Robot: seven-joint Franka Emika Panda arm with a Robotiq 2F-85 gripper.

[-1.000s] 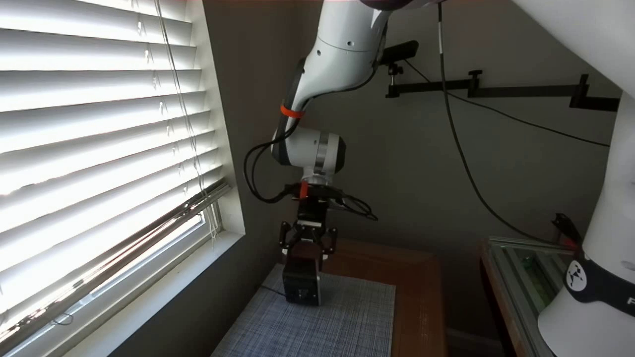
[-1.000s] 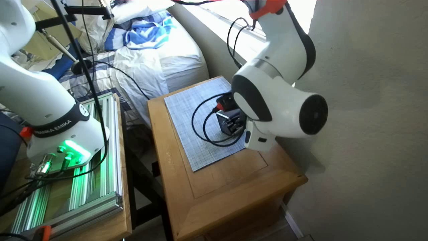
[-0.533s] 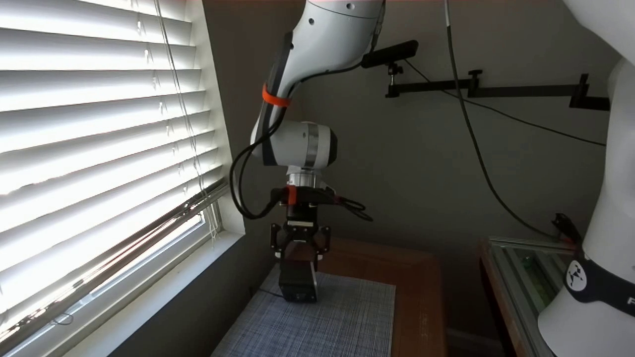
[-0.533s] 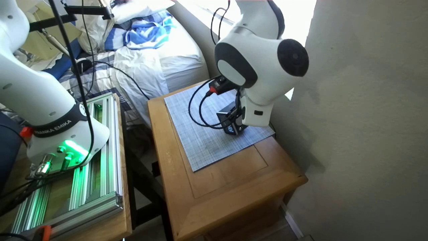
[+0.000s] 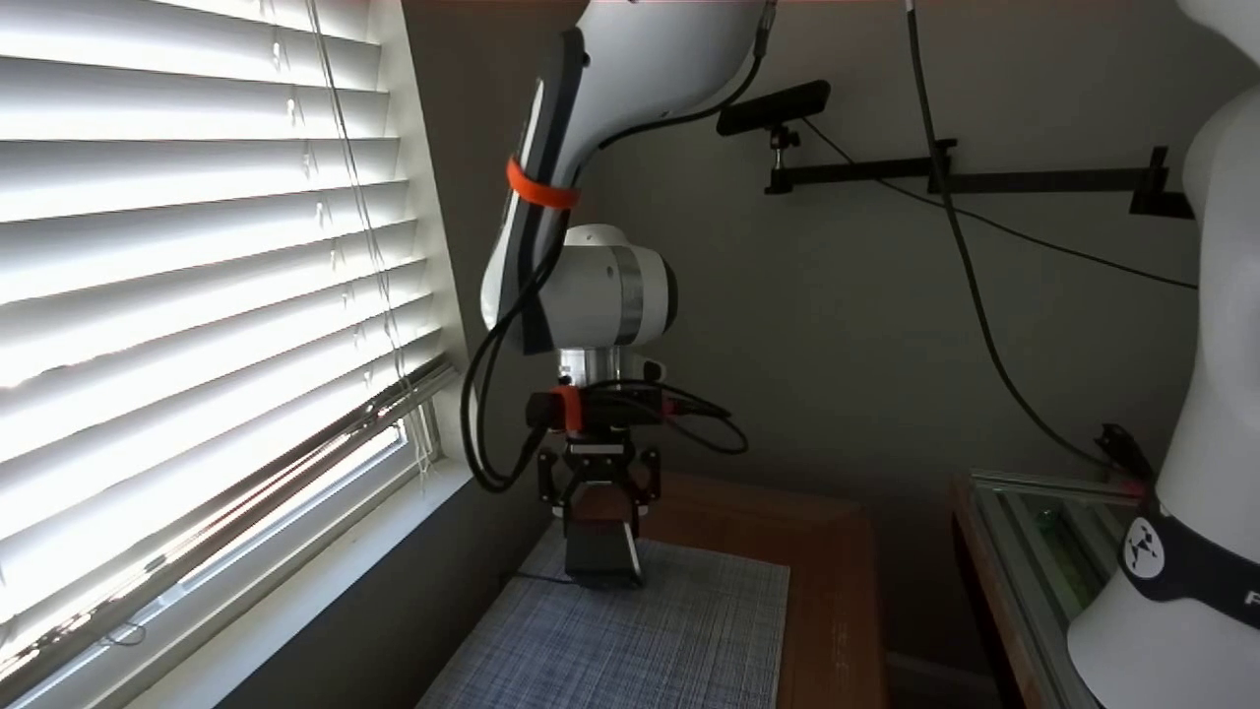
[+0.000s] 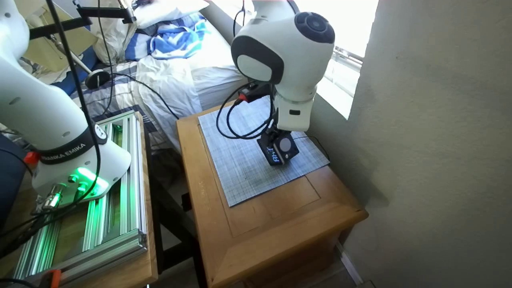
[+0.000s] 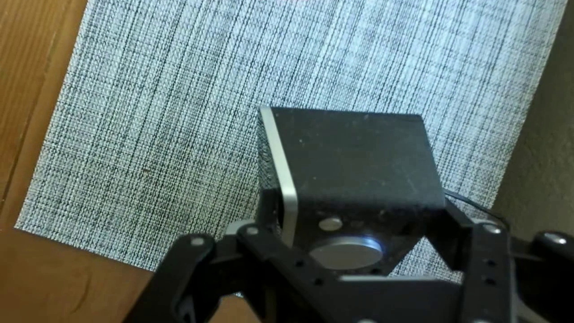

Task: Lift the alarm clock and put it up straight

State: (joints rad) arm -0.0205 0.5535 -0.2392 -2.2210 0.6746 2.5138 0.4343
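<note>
Two black fingers of a black metal gripper are clasping a small black boxy alarm clock in the wrist view, standing apart by just the clock's own thickness, one lying along its silver-rimmed side and the other along the opposite side. The clock is leaning at a tilt, low at a grey woven placemat; whether its lower edge is touching the weave, I cannot tell. A large round grey button and a smaller round one are facing the lower part of the wrist view, a bluish glow edging the large one. In an exterior view, blue lit digits are showing on the clock's dark face, too small to read surely. A thin black cord is running from the clock to the placemat's edge near a grey wall. The placemat is lying on a brown wooden table. A white jointed robot arm wearing an orange band is reaching above it. White slatted blinds are hanging near the table, and a bed with white and blue bedding is standing just beside it in an exterior view. Green light is glowing at the arm's base, above a silver metal frame.
</note>
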